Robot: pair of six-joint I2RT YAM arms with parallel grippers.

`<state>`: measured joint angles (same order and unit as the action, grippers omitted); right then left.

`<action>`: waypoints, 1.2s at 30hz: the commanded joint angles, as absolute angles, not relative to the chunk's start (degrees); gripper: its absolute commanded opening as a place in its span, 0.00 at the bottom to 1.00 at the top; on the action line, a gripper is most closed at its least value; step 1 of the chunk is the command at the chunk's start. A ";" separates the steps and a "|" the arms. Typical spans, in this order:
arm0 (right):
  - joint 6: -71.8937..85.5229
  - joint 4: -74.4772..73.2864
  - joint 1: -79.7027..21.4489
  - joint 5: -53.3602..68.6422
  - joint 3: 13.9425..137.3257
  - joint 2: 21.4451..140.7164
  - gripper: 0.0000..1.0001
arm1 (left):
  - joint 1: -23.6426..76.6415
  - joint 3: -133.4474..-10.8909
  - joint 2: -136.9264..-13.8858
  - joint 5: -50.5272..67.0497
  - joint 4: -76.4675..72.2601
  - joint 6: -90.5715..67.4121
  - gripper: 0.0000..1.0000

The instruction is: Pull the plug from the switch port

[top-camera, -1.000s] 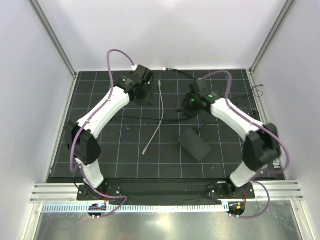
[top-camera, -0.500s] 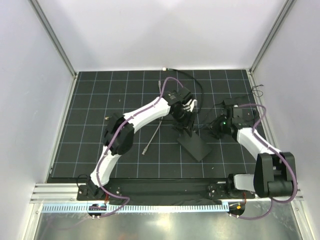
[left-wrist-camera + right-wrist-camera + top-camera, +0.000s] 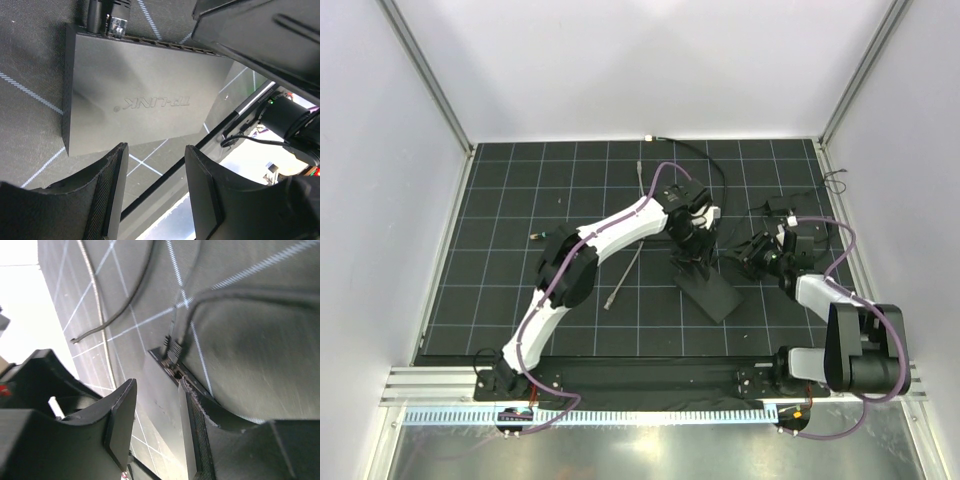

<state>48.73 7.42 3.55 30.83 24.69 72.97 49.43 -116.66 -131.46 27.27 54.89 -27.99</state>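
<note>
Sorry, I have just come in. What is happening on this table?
Two robot arms are working on a black TP-LINK switch lying on the gridded mat. The left gripper hovers above it, fingers open, holding nothing. The right gripper, also open, faces the edge where the plug of a thin black cable is seated. Nothing is pulled out yet.

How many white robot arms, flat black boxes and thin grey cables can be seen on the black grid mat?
White robot arms: 2
Flat matte black rectangular box: 1
Thin grey cable with a silver metal tip: 1
Total: 4
</note>
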 commanded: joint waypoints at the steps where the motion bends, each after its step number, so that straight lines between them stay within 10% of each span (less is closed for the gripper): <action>1: 47.90 18.79 4.48 36.55 23.21 76.02 0.46 | 49.57 -118.56 -133.06 29.35 55.81 -27.95 0.53; 36: 58.08 60.97 6.86 49.48 18.99 103.88 0.34 | 49.31 -117.51 -137.02 31.64 52.12 -30.06 0.52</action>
<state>52.14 46.74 6.59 48.47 20.56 101.82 49.43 -118.06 -136.42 30.17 53.34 -29.78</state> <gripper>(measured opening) 0.359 0.522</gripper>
